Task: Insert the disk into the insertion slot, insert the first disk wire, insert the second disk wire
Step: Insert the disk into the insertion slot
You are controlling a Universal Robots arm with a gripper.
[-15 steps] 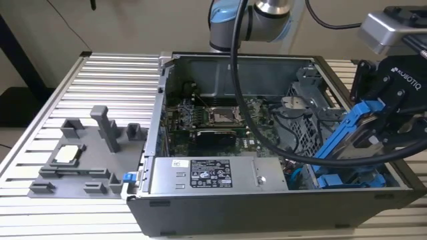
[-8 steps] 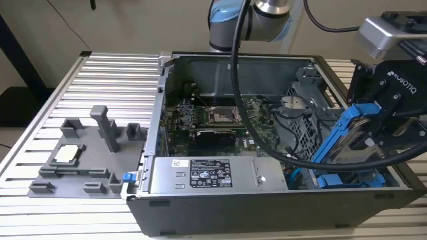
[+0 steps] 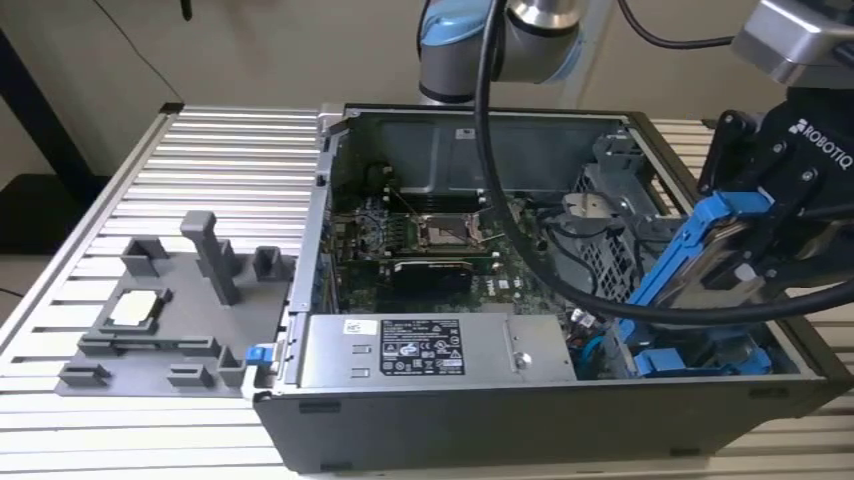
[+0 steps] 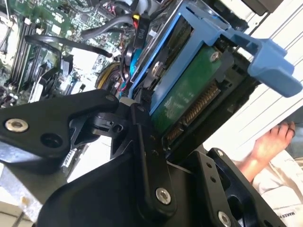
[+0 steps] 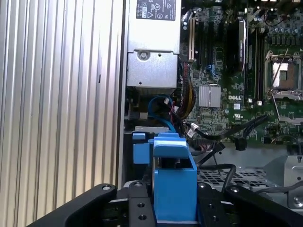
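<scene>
My gripper [image 3: 767,255] is shut on the disk [image 3: 703,262], a grey drive in a bright blue carrier. I hold it tilted on edge above the open computer case's [image 3: 334,200] side at the exterior view's right. Below the disk sits the blue-lined insertion slot [image 3: 701,360] in the case's near corner. In the second wrist view the disk's green circuit board [image 4: 189,99] and blue end tab [image 4: 270,61] stick out past my black fingers [image 4: 142,137]. In the first wrist view the blue carrier [image 5: 174,179] sits between the fingers [image 5: 137,205]. A blue wire [image 5: 158,111] curls inside the case beside the slot.
A grey power supply box [image 3: 407,350] with a sticker fills the case's near side. The motherboard [image 3: 427,250] lies behind it. A grey fixture plate [image 3: 174,300] with posts rests on the slatted metal table [image 3: 214,150]. A person's hand [image 4: 272,142] shows beyond the case.
</scene>
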